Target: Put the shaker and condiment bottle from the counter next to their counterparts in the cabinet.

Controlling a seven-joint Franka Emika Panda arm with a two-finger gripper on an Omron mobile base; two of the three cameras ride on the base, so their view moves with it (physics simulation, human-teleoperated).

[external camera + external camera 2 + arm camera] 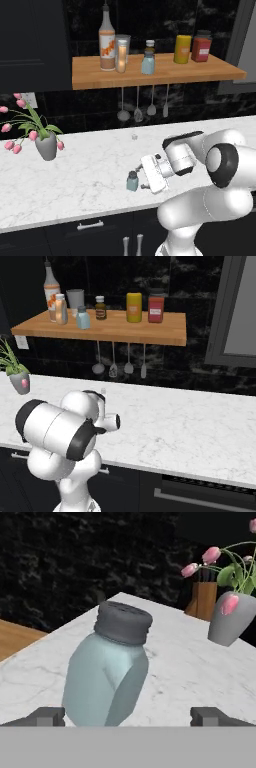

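Base views flank arm from behind, sharing counter (75,170) and cabinet (120,331); hand view close, low over counter.

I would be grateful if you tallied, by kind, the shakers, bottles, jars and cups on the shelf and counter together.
Shakers: 2
Bottles: 3
Jars: 2
Cup: 1
Total: 8

Translucent pale blue shaker (106,684), matt grey cap, veined marble counter (75,175), dark cabinet (150,75)
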